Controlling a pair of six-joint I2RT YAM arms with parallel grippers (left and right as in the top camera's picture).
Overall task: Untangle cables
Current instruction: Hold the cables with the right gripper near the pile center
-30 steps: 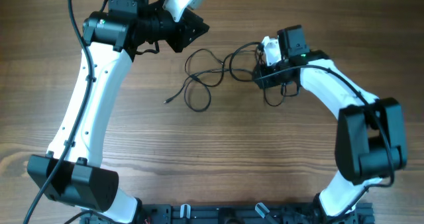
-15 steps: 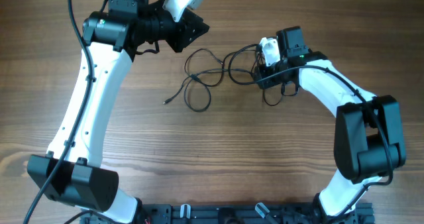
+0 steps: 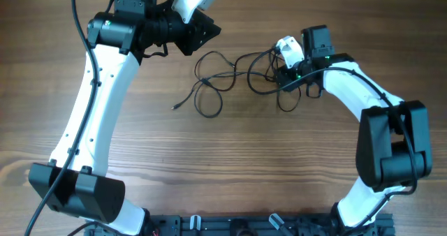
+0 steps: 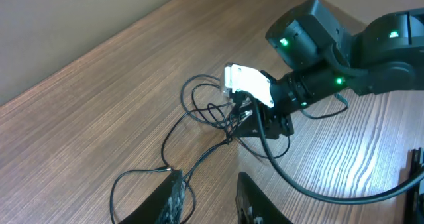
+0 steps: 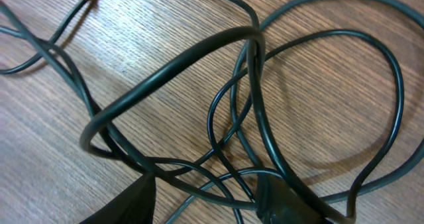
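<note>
The cables (image 3: 225,82) are thin black wires tangled in loose loops at the table's middle, with one plug end (image 3: 174,107) trailing to the left. My right gripper (image 3: 281,77) sits low over the tangle's right end. In the right wrist view its jaws (image 5: 205,204) stand apart, with several strands (image 5: 192,52) crossing between them and one touching the right finger (image 5: 285,197). My left gripper (image 3: 209,30) hovers behind the tangle's left loops, open. In the left wrist view a thin strand (image 4: 139,174) runs past its left finger (image 4: 171,199), with bare wood between the jaws.
The wooden table (image 3: 230,166) runs out at a far edge (image 4: 99,48) behind the tangle. A thicker arm cable (image 4: 298,184) hangs off the right arm (image 3: 349,89). A dark rail (image 3: 265,225) lines the front edge.
My right gripper has shifted slightly right and back, and its jaws have widened. The loops by it have spread and moved right. The left arm has stayed still.
</note>
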